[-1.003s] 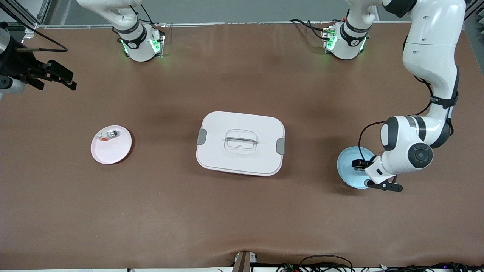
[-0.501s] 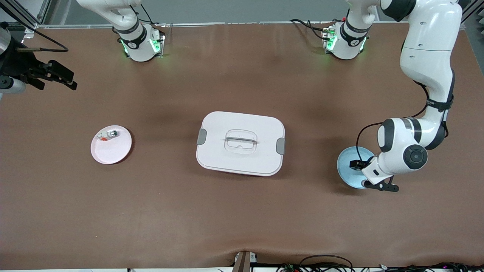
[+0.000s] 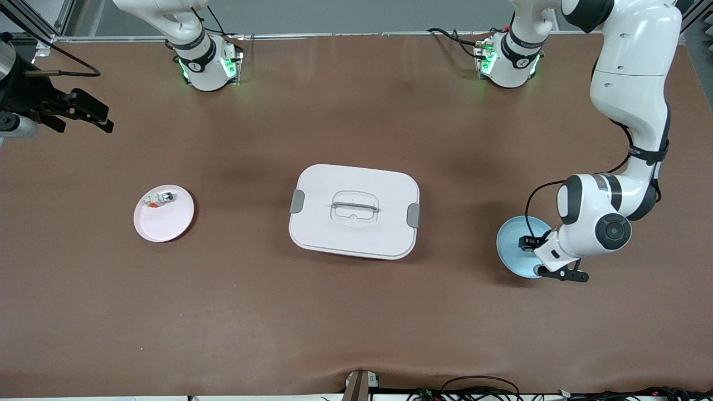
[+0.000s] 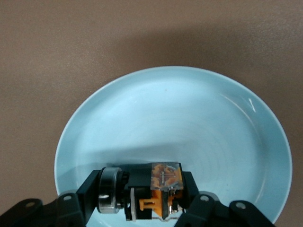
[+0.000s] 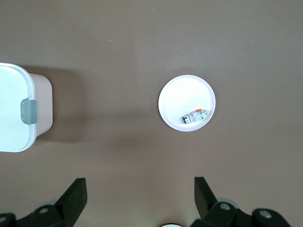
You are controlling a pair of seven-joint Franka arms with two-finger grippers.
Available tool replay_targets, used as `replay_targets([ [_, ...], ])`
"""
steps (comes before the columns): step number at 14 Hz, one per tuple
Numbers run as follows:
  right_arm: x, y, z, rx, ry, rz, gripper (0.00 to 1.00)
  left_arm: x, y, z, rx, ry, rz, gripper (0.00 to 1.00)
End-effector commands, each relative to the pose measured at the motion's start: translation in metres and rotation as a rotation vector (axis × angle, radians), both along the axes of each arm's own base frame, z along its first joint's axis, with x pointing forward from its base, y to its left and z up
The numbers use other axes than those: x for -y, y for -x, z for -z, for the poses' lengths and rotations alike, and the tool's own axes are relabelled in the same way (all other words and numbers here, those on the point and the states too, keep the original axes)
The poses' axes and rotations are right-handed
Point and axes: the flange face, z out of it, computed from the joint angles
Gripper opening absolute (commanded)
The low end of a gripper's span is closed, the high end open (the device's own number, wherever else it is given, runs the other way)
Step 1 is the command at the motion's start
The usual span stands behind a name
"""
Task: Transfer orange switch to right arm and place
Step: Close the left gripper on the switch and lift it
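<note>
The orange switch (image 4: 161,187), a small black block with an orange centre, sits between my left gripper's (image 4: 142,191) fingers, low in the light blue plate (image 4: 189,118). The left gripper (image 3: 528,243) is shut on it, over the plate (image 3: 509,239) at the left arm's end of the table. In the front view the switch is hidden by the hand. My right gripper (image 3: 92,114) is open and empty, waiting up in the air at the right arm's end; its fingers (image 5: 75,196) stand wide apart.
A pink plate (image 3: 164,225) holds a small silver-white piece with a red-orange tip (image 3: 159,199); both show in the right wrist view, the plate (image 5: 180,94) and the piece (image 5: 195,116). A white lidded box (image 3: 355,211) stands mid-table.
The left arm's wrist has shifted slightly over the blue plate. The right arm has not moved.
</note>
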Motion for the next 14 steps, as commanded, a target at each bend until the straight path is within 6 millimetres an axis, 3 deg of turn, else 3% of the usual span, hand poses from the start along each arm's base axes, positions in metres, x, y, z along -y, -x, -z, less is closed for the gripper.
replay_targets([
  [1, 0.003, -0.002, -0.003, -0.004, 0.01, 0.014, 1.0, -0.006, 0.0, -0.001, 0.009, -0.01, -0.004, 0.23],
  [3, 0.003, -0.002, -0.003, -0.005, 0.008, 0.014, 1.0, -0.006, 0.0, -0.012, 0.012, -0.009, -0.001, 0.23],
  [6, 0.004, -0.002, -0.004, -0.001, 0.01, 0.014, 1.0, -0.008, 0.002, -0.058, -0.018, -0.001, -0.021, 0.23],
  [10, 0.015, -0.006, 0.0, -0.009, -0.006, 0.036, 1.0, -0.01, 0.023, -0.155, -0.114, 0.024, -0.044, 0.23],
  [12, 0.021, -0.005, 0.003, -0.026, -0.007, 0.045, 1.0, -0.002, 0.033, -0.205, -0.126, 0.115, -0.115, 0.23],
  [14, 0.039, -0.004, 0.006, -0.049, -0.032, 0.076, 1.0, 0.007, 0.04, -0.25, -0.139, 0.152, -0.236, 0.23],
])
